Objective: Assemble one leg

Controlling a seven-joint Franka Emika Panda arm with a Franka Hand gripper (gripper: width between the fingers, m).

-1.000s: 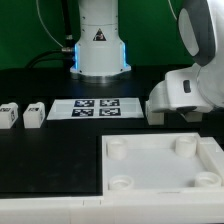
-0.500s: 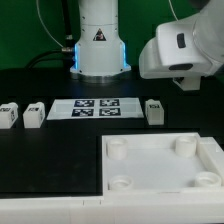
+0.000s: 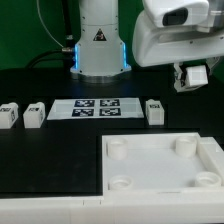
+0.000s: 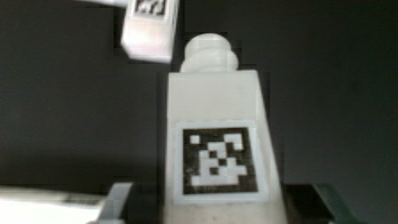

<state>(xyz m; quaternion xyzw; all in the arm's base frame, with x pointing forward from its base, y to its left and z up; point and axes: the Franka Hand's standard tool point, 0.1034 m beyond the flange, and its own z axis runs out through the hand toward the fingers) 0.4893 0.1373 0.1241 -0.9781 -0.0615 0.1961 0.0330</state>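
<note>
One leg (image 4: 217, 110) pinched between gripper (image 3: 192, 76) fingers, held high at far right. Three spare legs (image 3: 34, 113) flank marker board (image 3: 95, 108). Next, prob: line peg (image 4: 210, 46) w/ round socket (image 3: 182, 145) on panel (image 3: 160, 168), lower straight, no tilt. Leg chunky white plastic, b/w tag; panel flat, smooth.
</note>
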